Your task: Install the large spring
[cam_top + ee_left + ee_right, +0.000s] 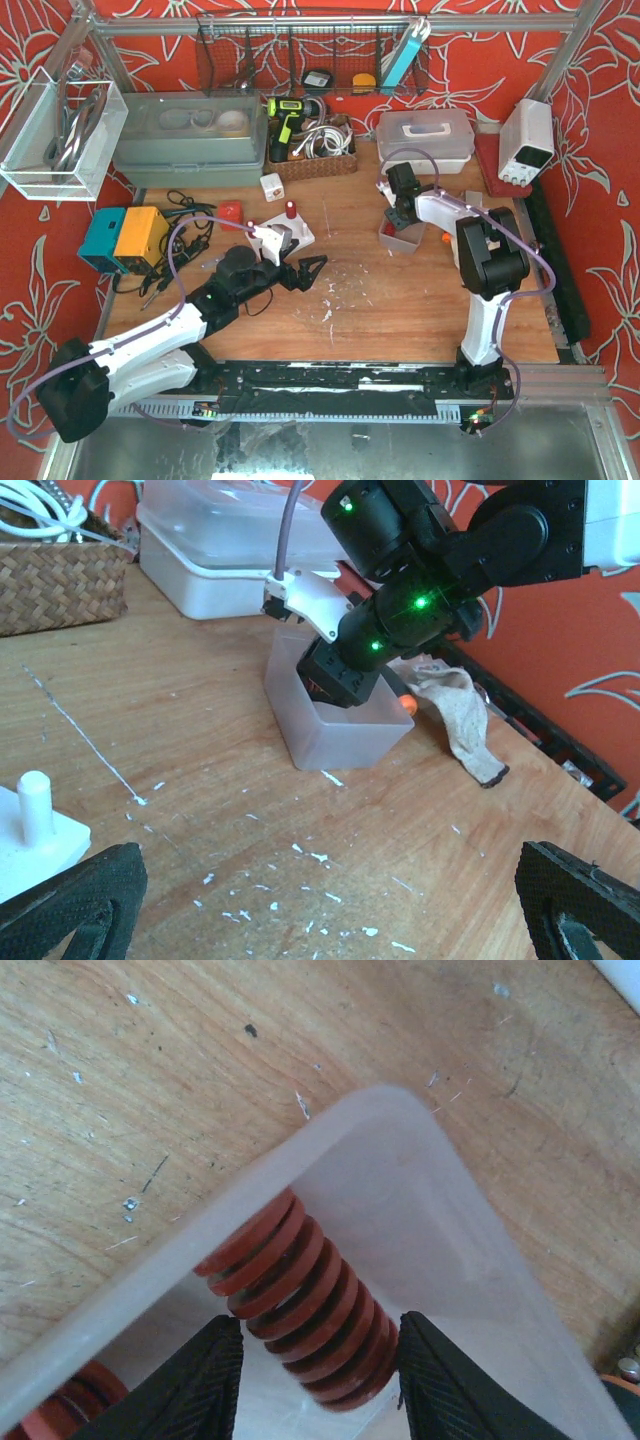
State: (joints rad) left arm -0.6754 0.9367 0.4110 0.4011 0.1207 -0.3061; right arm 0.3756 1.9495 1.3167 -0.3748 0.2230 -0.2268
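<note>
Scuffed wooden table [400,310]; frosted bin [340,738], white peg base [45,845], rag [455,715], wicker basket [315,163]

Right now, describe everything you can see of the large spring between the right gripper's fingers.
The large spring is an orange-red coil of thick, flat-looking wire, tightly wound, probably painted metal. It lies slanted inside the translucent plastic bin, with its far end up against the bin's wall. The right gripper brackets it, one black finger on each flank, both seemingly touching it. Another red coil lies in the bin beside it.
</note>
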